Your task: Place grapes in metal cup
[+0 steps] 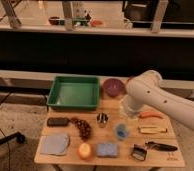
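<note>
The grapes [81, 128] are a dark reddish-purple bunch lying on the wooden table [155, 159], left of centre. The metal cup [102, 119] stands upright just right of them, a small gap apart. My white arm [149, 94] reaches in from the right over the back of the table. My gripper [127, 111] hangs at the arm's lower end, right of the metal cup and behind the blue cup [121, 131]. It is well apart from the grapes and holds nothing that I can see.
A green tray [74, 93] and a purple bowl [113, 87] stand at the back. A flat black object [57, 121], grey cloth [55, 144], apple [84, 150] and blue sponge [107, 149] lie left and front. A carrot [151, 115], yellow bar [152, 130] and black tools [157, 146] lie right.
</note>
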`<state>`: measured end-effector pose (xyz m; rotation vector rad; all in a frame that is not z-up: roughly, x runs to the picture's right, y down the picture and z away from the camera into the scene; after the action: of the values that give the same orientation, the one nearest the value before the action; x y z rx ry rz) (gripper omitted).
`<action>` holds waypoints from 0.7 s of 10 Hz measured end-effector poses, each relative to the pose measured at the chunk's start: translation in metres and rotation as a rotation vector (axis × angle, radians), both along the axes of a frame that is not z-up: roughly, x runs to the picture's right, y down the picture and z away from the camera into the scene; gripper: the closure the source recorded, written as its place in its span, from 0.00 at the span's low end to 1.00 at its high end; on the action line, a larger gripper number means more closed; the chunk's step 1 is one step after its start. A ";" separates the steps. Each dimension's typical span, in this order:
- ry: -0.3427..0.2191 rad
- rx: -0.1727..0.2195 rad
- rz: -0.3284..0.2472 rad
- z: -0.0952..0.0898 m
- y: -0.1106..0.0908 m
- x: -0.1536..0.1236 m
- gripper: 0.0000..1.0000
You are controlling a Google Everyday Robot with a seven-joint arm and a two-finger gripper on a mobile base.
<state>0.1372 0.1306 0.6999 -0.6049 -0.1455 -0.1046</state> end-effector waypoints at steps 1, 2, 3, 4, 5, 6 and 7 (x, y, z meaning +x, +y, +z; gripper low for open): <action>-0.030 -0.030 -0.002 0.000 0.001 -0.023 0.20; -0.036 -0.039 -0.001 -0.001 0.002 -0.028 0.20; -0.028 -0.043 -0.004 -0.001 0.003 -0.024 0.20; -0.030 -0.043 -0.006 -0.001 0.002 -0.026 0.20; -0.032 -0.044 -0.005 -0.001 0.003 -0.026 0.20; -0.031 -0.044 -0.003 -0.001 0.003 -0.025 0.20; -0.035 -0.044 0.001 -0.001 0.003 -0.026 0.20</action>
<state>0.1115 0.1341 0.6992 -0.6468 -0.1824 -0.1113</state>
